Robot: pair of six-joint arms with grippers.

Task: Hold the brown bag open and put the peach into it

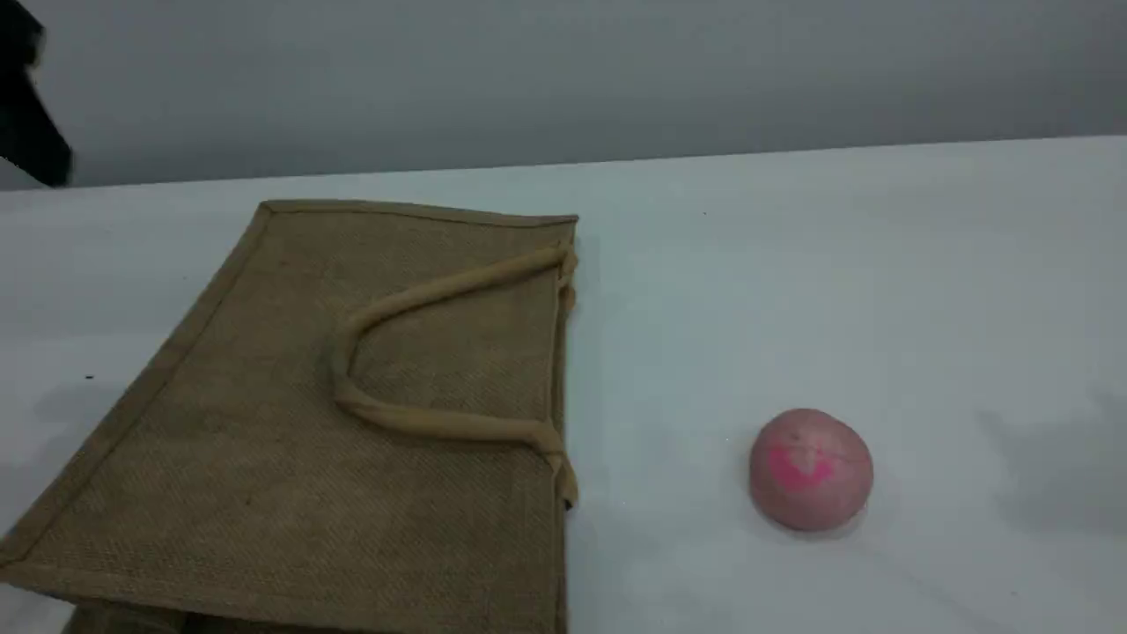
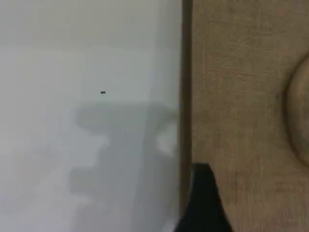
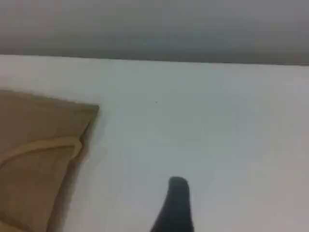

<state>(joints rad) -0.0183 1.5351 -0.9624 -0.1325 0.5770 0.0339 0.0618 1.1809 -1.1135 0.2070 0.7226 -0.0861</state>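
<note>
Two things lie on the white surface (image 1: 880,264), and neither is held. Nearest the camera in the scene view, the brown bag (image 1: 264,458) lies flat on the left, its mouth edge facing right and running from near to far. One beige loop handle (image 1: 423,299) is folded back over its upper face, so the mouth looks pressed shut. Just right of the mouth, with bare surface between them, sits the peach (image 1: 810,469), round and pale pink, a magenta blotch on top.

From the left wrist view, the left pincer (image 2: 203,203) hangs over the bag's far-from-mouth left border, one dark fingertip showing above the weave; its jaws stand apart, holding nothing. From the right wrist view, the right pincer (image 3: 175,205) hovers over bare surface with the bag off to its left, also spread and empty. The peach is not in that view.

Judging from the layout, the left arm is nearer the bag, while the peach lies on the right arm's side.
</note>
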